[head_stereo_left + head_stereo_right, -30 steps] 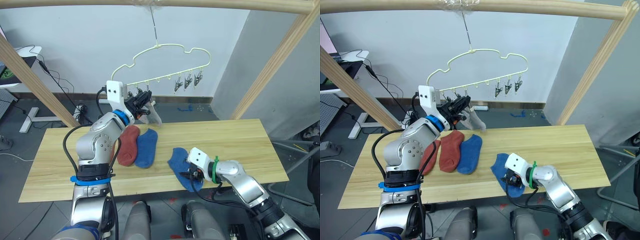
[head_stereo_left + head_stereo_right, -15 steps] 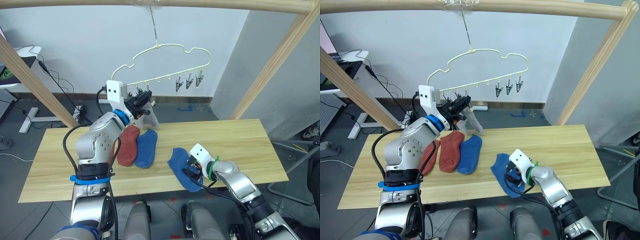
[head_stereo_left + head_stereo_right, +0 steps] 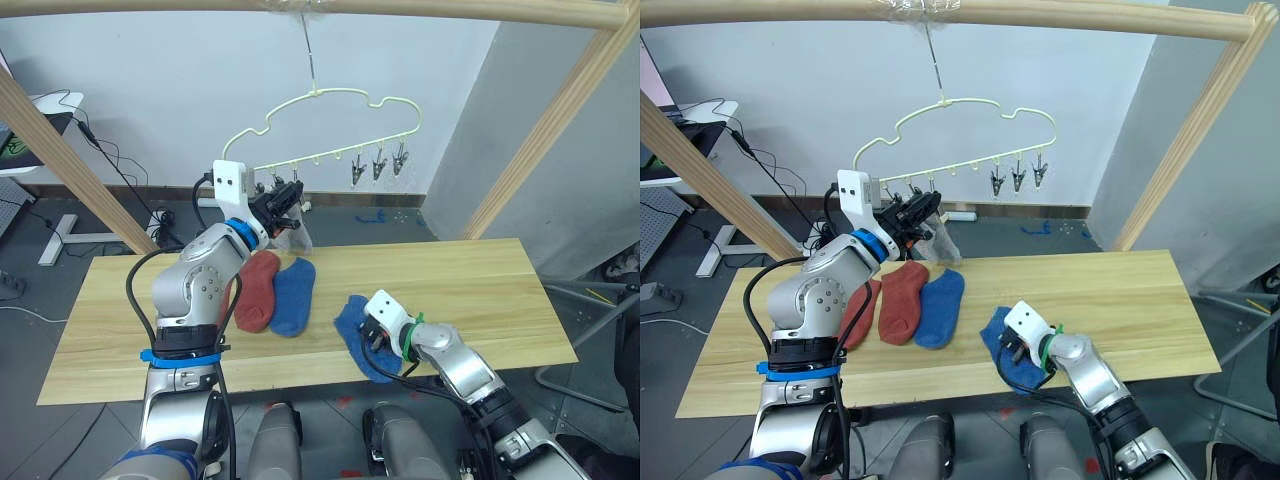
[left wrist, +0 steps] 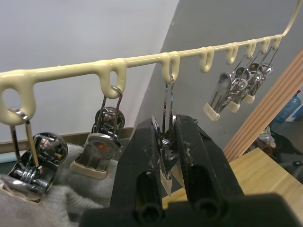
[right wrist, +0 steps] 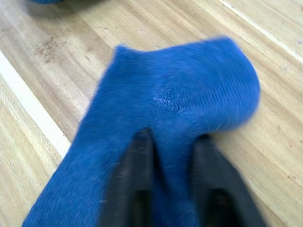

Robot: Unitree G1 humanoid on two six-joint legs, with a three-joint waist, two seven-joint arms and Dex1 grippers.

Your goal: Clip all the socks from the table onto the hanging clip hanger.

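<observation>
Socks are spread on the table (image 3: pixel 480 280): one blue sock (image 3: pixel 362 338) near the front edge is pinched between the fingers of the right gripper (image 5: pixel 165 189), with another blue sock (image 3: pixel 293 295) and two rust-red socks (image 3: pixel 255 290) beside it. Above the table's far edge, a metal clip (image 4: pixel 165 156) on the clip hanger (image 3: pixel 330 130) is squeezed by the left gripper (image 4: pixel 168 161), next to a clipped grey sock (image 4: pixel 61 194).
</observation>
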